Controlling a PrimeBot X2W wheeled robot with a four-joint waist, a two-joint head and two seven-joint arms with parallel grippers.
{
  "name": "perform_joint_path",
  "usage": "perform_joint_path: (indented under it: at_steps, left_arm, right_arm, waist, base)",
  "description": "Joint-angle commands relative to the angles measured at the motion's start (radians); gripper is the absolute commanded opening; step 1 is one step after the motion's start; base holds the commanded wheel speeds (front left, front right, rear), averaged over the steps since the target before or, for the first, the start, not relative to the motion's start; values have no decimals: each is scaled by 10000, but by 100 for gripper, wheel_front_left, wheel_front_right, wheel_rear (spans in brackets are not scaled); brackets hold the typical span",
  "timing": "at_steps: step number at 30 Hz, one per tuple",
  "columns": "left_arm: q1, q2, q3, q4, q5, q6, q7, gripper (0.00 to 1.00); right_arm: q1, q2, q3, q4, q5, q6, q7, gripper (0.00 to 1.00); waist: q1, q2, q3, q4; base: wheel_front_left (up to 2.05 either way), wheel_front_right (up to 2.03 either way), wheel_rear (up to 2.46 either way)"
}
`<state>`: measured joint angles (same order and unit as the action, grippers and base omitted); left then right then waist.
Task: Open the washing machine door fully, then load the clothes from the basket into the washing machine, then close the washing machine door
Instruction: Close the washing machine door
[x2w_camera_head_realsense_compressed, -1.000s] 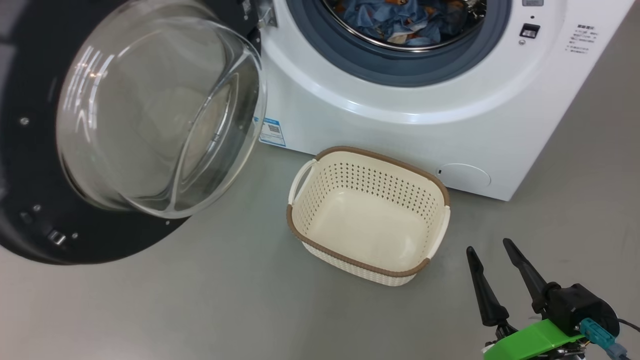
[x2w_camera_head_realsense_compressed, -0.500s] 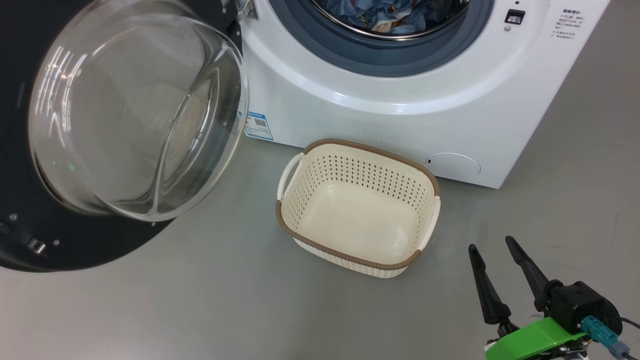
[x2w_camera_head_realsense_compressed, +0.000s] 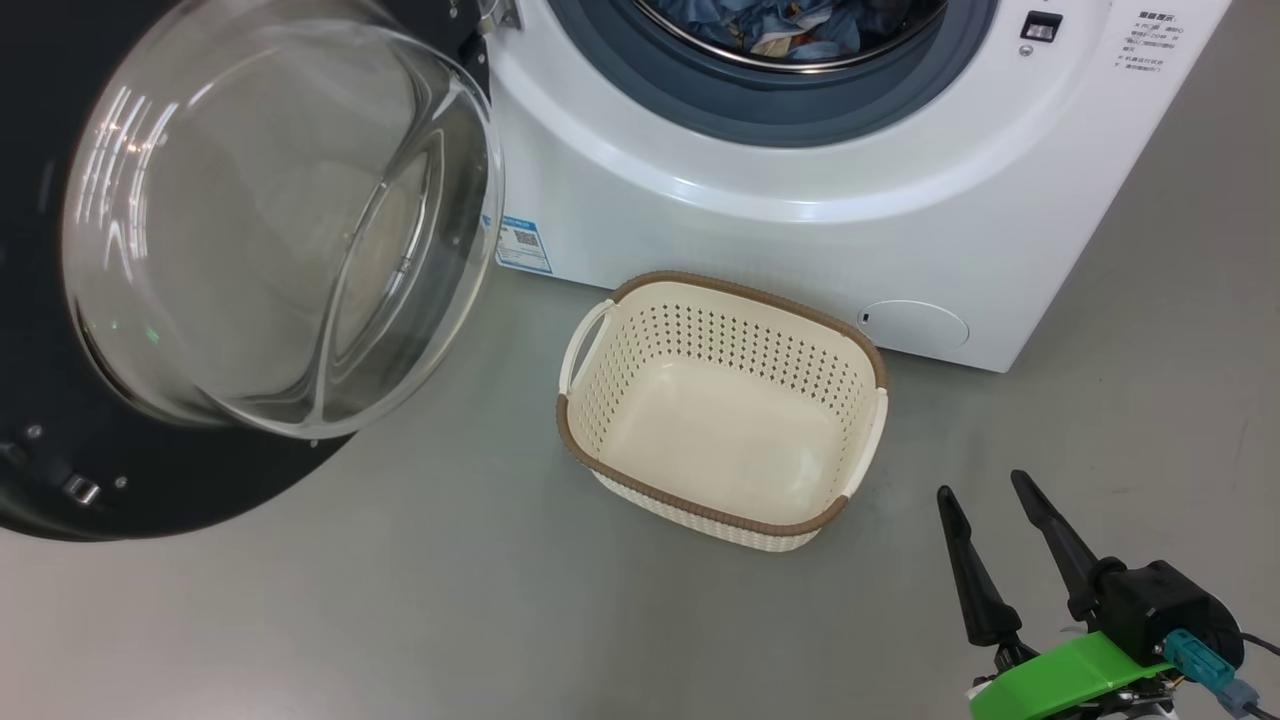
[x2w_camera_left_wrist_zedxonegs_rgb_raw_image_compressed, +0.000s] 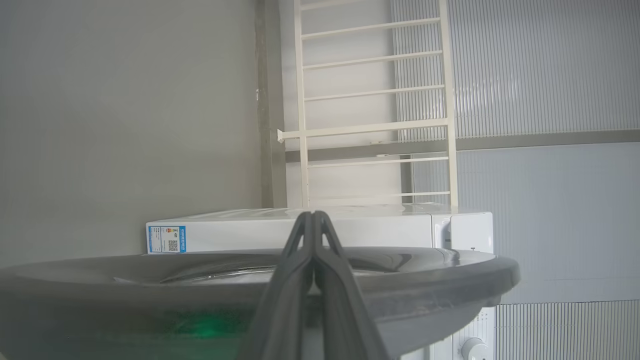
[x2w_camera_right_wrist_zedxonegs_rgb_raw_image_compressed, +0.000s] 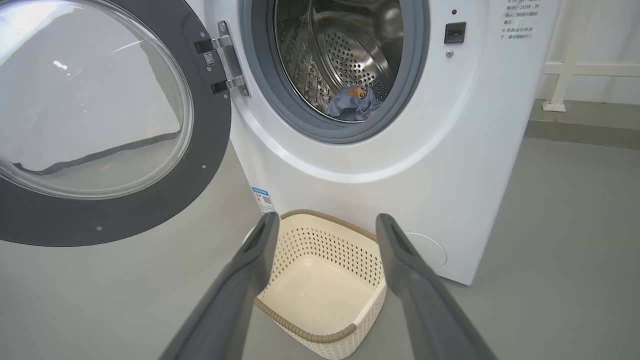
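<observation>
1. The left end effector (x2w_camera_left_wrist_zedxonegs_rgb_raw_image_compressed: 314, 215) has its fingers pressed together with nothing between them. In the left wrist view it sits just behind the outer rim of the door (x2w_camera_left_wrist_zedxonegs_rgb_raw_image_compressed: 425, 280). Contact cannot be told, but the pose looks suited to pushing rather than gripping.
2. The right end effector (x2w_camera_head_realsense_compressed: 980, 487) has its fingers spread apart and empty. It is held level, well above the floor (x2w_camera_head_realsense_compressed: 450, 600) and to the right of the basket (x2w_camera_head_realsense_compressed: 730, 340) in the head view, probably parked out of the door's swing.
3. The door (x2w_camera_head_realsense_compressed: 200, 490) stands wide open on its hinge at the left of the machine (x2w_camera_head_realsense_compressed: 800, 240), with its glass bowl facing the room.
4. The clothes (x2w_camera_head_realsense_compressed: 790, 25) lie inside the drum and the basket is empty, so loading looks done and closing is left.
5. The basket stands on the floor just before the machine, below the opening. It is low, so the door likely passes over it, though that clearance is unsure.
6. A white rail frame (x2w_camera_left_wrist_zedxonegs_rgb_raw_image_compressed: 375, 100) stands behind the machine, clear of the work.
</observation>
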<state>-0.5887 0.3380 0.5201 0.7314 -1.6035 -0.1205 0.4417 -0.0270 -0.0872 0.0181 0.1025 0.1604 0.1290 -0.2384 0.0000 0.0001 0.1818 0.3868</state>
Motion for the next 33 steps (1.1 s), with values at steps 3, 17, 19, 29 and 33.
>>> perform_joint_path:
  at_steps: [3, 17, 19, 29, 33]
  left_arm:
    - [191, 431, 134, -522, -238, -94, 440, 0]
    - [1065, -234, -507, -1535, -559, -100, 2266, 0]
    - [1165, -323, -574, -1717, -627, -100, 2491, 0]
    - [1848, -1124, -1053, -3114, -1022, -81, 3571, 0]
    - [2082, -1456, -1331, -3787, -1204, 72, 4029, 0]
  right_arm:
    - [-350, 15, 249, -199, 54, 17, -44, 100]
    - [-310, 49, 215, -19, 164, 17, -99, 100]
    - [-309, 58, 205, -5, 171, 17, -105, 100]
    - [-313, 131, 215, 143, 219, 17, -152, 100]
    - [-327, 155, 216, 216, 220, 17, -168, 100]
  waist:
    - [0, -1, -9, 2]
    - [0, -1, -88, 100]
    - [0, -1, -78, 115]
    - [0, -1, -27, 156]
    - [0, -1, -38, 160]
  base:
    - [0, 0, 0]
    - [0, 0, 0]
    - [0, 0, 0]
    - [0, 0, 0]
    - [0, 0, 0]
